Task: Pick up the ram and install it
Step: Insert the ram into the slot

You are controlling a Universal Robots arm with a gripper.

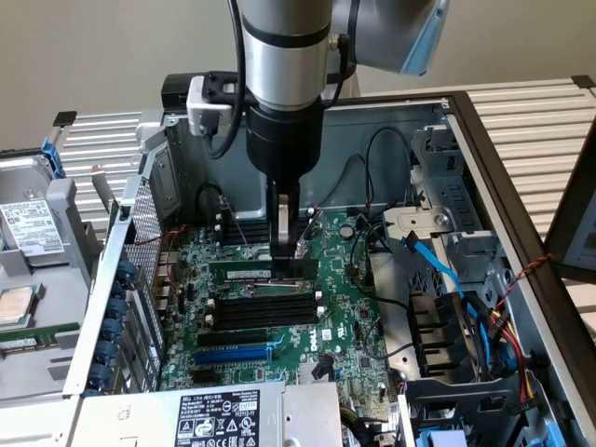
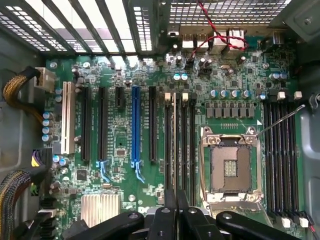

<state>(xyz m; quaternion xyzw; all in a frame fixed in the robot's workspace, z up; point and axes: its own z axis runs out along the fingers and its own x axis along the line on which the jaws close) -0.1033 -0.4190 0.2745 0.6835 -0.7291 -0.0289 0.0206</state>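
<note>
A silver robot arm (image 1: 284, 56) reaches straight down from above, its black wrist held vertical. The gripper (image 1: 284, 250) points downward, its two slim fingers (image 2: 170, 206) nearly together and pinching the upper edge of the ram (image 1: 247, 271).

The motherboard (image 2: 115, 175) is green board with a slight sheen. On it, the long slots (image 2: 152, 125) are matt black plastic, the blue slot (image 2: 135, 125) glossier plastic, the socket frame (image 2: 230, 134) bare metal, the heatsink (image 2: 100, 209) finned, dull silver. Around it, the case (image 1: 391, 116) is smooth grey sheet metal. The ram (image 1: 242, 270) above it — green board, matt black chips.
</note>
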